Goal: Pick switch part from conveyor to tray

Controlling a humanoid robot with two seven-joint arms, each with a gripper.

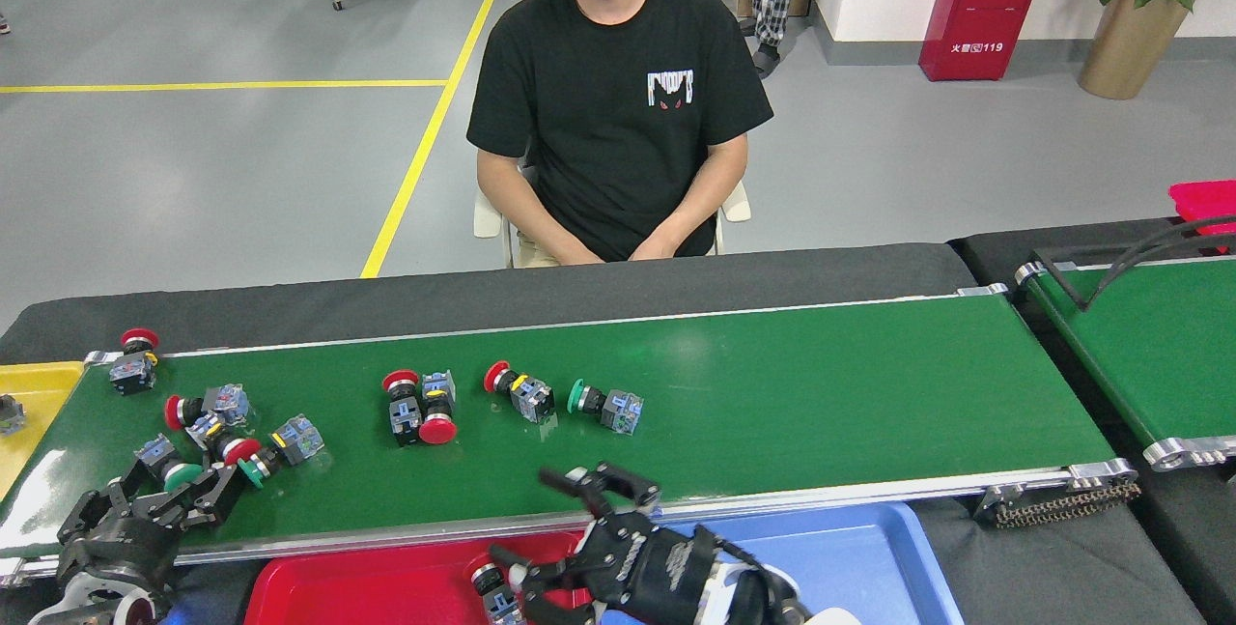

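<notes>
The conveyor (772, 393) carries several switch parts: a red-capped one (135, 359) at the far left, a cluster (222, 422), a pair (420, 408), another red-capped one (517, 393) and a green-capped one (603, 405). My right gripper (541, 528) hangs over the seam between the red tray (367, 586) and the blue tray (850, 557), fingers spread open and nothing showing between them. A switch part (492, 591) lies in the red tray just beside its lower finger. My left gripper (164, 499) is open at the belt's near left edge, close to a green-capped switch (179, 475).
A yellow tray (34, 388) at the left end holds one switch (10, 412). A second green belt (1149, 345) with a black bar stands at the right. A person (618, 113) sits behind the black table (579, 292), hands at its far edge.
</notes>
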